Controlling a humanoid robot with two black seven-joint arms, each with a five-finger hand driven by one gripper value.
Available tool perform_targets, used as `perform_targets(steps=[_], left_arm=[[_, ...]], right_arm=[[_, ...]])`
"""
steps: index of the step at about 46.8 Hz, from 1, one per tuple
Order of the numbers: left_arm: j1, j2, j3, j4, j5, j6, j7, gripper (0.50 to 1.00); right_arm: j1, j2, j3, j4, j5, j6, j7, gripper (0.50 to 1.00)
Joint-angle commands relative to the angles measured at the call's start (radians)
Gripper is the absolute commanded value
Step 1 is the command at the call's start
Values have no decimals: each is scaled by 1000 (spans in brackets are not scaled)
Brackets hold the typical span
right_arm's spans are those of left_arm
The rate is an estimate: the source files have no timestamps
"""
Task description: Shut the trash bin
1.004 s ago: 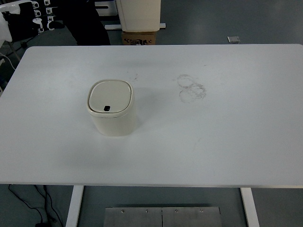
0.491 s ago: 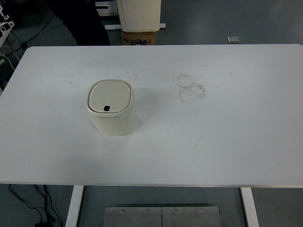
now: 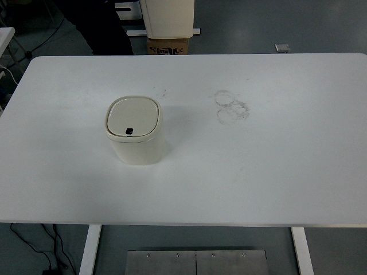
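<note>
The small cream plastic trash bin with rounded corners (image 3: 135, 130) stands upright left of the frame's centre on the white bench (image 3: 258, 172). Its flat lid (image 3: 132, 116) appears to sit level in the rim, small dark latch (image 3: 129, 131) at the near edge, so closing looks done already. Faint ring smudges (image 3: 231, 106) lie right of centre. Neither hand is in view, so their state cannot be told.

One head view looks forward and down from high at the table (image 3: 275, 172), its near edge along the frame's bottom.
</note>
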Motion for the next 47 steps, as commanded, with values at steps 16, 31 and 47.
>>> perform_targets(steps=[16, 31, 47], left_arm=[[56, -73, -73, 78, -23, 30, 0, 1000], [105, -162, -114, 78, -21, 16, -2, 1000], [143, -176, -131, 78, -21, -18, -2, 1000]], right_arm=[[0, 0, 0, 0, 0, 0, 0, 991], [0, 0, 0, 0, 0, 0, 0, 991], [0, 0, 0, 0, 0, 0, 1, 991]])
